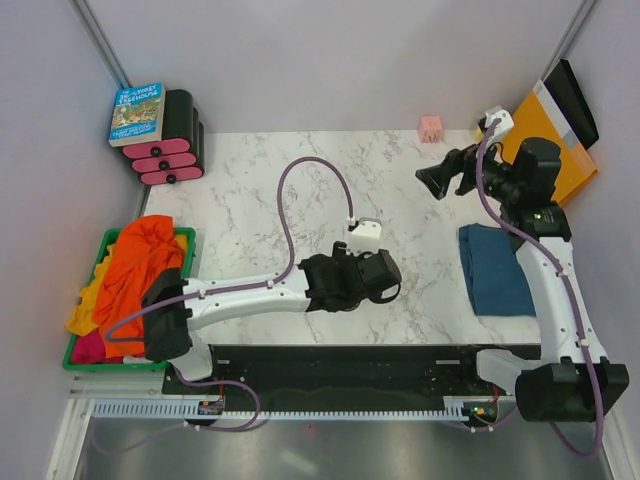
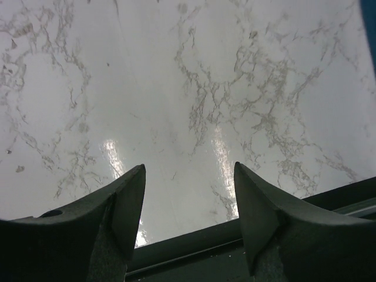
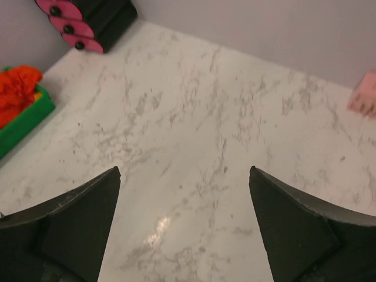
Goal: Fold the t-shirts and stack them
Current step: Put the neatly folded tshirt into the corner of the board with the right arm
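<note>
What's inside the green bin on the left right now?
An orange t-shirt is heaped on top, spilling over the rim of the green bin. Yellow cloth and pink-red cloth show at its left edge. Whatever lies beneath the orange heap is covered.

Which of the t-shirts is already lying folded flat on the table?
The dark teal-blue t-shirt, flat on the right side of the marble table. The orange, yellow and pink-red t-shirts are heaped in the green bin at left.

White arm links [image 1: 240, 293], black joints [image 1: 166, 318], purple cables [image 1: 281, 203]
</note>
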Action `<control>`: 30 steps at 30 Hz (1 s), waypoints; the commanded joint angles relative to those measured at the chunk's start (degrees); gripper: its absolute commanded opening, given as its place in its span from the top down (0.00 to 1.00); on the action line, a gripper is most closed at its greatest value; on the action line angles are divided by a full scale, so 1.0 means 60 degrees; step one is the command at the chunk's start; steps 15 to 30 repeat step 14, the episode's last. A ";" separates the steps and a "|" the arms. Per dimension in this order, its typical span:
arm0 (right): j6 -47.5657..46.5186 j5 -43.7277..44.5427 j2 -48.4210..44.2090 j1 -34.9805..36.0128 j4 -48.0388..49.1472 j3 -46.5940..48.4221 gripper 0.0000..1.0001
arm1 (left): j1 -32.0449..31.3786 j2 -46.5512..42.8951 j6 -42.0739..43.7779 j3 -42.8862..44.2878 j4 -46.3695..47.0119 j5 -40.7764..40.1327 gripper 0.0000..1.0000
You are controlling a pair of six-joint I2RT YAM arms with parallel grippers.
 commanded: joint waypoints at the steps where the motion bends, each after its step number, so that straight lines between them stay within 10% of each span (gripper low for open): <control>1: 0.2383 0.1786 -0.0090 0.1328 0.2724 0.0446 0.02 | 0.0072 -0.0621 0.1051 0.0613 -0.0132 -0.1034 0.32; 5: -0.0205 0.3883 0.0629 0.3992 -0.0427 0.1858 0.02 | 0.0233 -0.0577 0.0876 0.0921 -0.0894 -0.0846 0.32; 30: -0.0562 0.4352 -0.0382 0.4582 -0.0912 0.0203 0.02 | 0.0248 -0.1061 -0.0426 0.0086 -0.1377 -0.0449 0.36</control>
